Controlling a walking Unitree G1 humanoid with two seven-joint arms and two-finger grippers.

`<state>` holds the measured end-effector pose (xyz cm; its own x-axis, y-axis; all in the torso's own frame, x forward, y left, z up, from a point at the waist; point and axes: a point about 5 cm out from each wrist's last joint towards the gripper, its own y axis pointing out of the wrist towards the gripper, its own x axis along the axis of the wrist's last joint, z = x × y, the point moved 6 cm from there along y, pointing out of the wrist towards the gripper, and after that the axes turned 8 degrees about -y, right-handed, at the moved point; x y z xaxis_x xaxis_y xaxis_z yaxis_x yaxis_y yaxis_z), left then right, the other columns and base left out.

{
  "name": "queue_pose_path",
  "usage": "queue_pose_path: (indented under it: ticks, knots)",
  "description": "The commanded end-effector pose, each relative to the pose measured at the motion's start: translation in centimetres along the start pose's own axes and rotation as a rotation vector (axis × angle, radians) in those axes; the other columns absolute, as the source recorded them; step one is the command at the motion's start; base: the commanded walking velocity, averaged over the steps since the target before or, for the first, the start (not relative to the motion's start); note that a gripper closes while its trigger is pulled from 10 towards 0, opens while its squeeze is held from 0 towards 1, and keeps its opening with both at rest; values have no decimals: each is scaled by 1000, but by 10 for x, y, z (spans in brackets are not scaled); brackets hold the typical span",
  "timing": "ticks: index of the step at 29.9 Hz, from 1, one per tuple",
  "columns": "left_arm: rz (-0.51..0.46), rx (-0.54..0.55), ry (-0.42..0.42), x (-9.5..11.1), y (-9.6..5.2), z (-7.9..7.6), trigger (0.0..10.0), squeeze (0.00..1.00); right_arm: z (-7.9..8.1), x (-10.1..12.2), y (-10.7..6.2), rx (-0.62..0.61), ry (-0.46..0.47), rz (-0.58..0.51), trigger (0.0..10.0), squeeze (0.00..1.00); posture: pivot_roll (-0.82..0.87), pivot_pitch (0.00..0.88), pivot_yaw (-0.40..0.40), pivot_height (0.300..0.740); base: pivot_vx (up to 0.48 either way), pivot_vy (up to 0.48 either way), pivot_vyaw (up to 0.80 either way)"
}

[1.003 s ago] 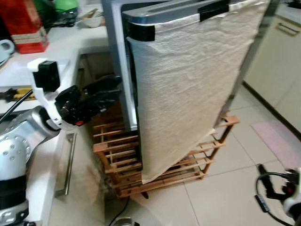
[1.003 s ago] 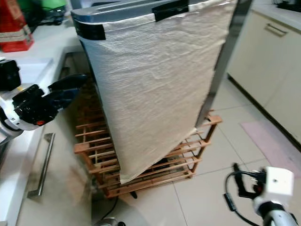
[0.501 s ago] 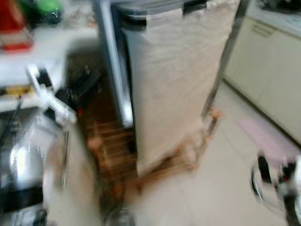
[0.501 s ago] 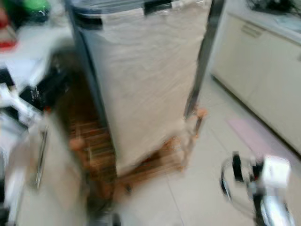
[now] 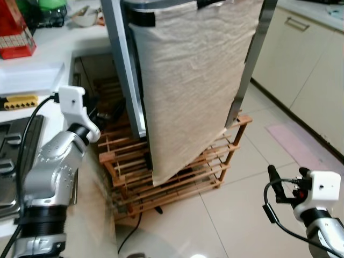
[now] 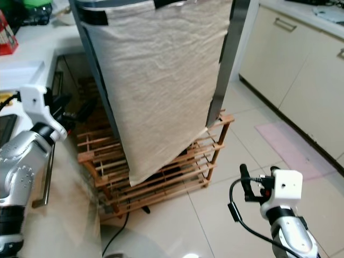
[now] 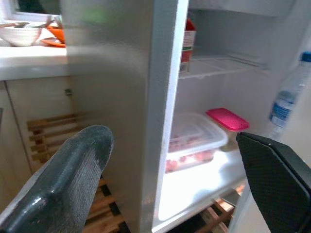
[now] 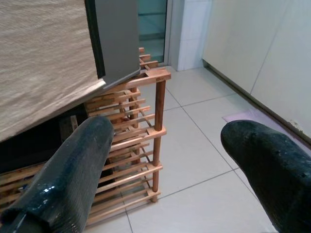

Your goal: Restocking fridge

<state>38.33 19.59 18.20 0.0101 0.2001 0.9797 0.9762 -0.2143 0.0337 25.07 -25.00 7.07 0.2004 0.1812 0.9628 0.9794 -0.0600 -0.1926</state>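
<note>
A small grey fridge (image 5: 121,59) stands on a wooden rack (image 5: 177,174). Its door (image 5: 188,91) is draped in beige cloth and stands ajar. My left gripper (image 5: 106,115) is open beside the fridge's left side, at the gap, holding nothing. In the left wrist view its fingers (image 7: 82,165) frame the lit inside: a clear food box (image 7: 194,141) with a pink-lidded box (image 7: 227,119) behind it, a red carton (image 7: 187,43) on the shelf above, and a water bottle (image 7: 286,97) on the door side. My right gripper (image 5: 286,172) is open low over the floor at the right.
A white counter (image 5: 48,48) runs along my left with a hob (image 5: 11,156), a red box (image 5: 16,29) and a bowl (image 5: 86,16). Cream cabinets (image 5: 301,64) line the right. A pink mat (image 5: 295,148) lies on the tiled floor (image 5: 236,215).
The whole view has swung and was blurred half a second ago. My left wrist now stands more upright beside the fridge, its fingers lower than before. The right gripper shows higher in the picture.
</note>
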Motion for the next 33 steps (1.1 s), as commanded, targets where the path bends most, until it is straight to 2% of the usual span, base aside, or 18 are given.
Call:
queue_pose_path:
  ticks: [1, 6, 7, 8, 12, 13, 14, 18, 21, 29, 30, 33]
  knots:
    - [-3, 28, 39, 1, 6, 2, 10000, 0, 6, 8, 1, 25, -8, -29, 10000, 0, 84, 16, 34, 740, 0, 0, 0]
    - [-8, -10, 63, 4, 14, -9, 10000, 0, 24, 14, -2, 138, -61, -45, 10000, 0, 75, 14, 43, 740, 0, 0, 0]
    - [-11, -42, 74, 4, 14, -14, 10000, 0, 41, 20, -8, 247, -67, -69, 10000, 0, 75, 14, 43, 740, 0, 0, 0]
    - [-9, -60, 71, 3, 14, -17, 10000, 0, 51, 25, -12, 304, -56, -82, 10000, 0, 73, 15, 48, 740, 0, 0, 0]
    - [-2, -171, 71, 1, 10, -33, 10000, 0, 78, 36, -28, 499, -64, -117, 10000, 0, 76, 16, 49, 740, 0, 0, 0]
    - [-2, -171, 71, 1, 10, -33, 10000, 0, 78, 36, -28, 499, -64, -117, 10000, 0, 76, 16, 49, 740, 0, 0, 0]
    - [3, -239, 76, -1, 7, -44, 10000, 0, 85, 38, -36, 576, -81, -115, 10000, 0, 76, 16, 47, 740, 0, 0, 0]
    - [10, -295, 85, -2, 4, -53, 10000, 0, 86, 37, -41, 621, -102, -105, 10000, 0, 76, 16, 46, 740, 0, 0, 0]
    - [15, -364, 89, -2, -1, -62, 10000, 0, 80, 38, -43, 641, -115, -98, 10000, 0, 74, 16, 45, 740, 0, 0, 0]
    - [43, -439, 88, -5, -7, -67, 10000, 0, 86, 39, -60, 781, -137, -70, 10000, 0, 67, 10, 41, 740, 0, 0, 0]
    - [55, -479, 90, -6, -11, -72, 10000, 0, 84, 34, -64, 793, -151, -48, 10000, 0, 67, 10, 41, 740, 0, 0, 0]
    - [76, -594, 27, -4, -22, -89, 10000, 0, 67, 22, -60, 710, -161, -12, 10000, 0, 63, 5, 37, 740, 0, 0, 0]
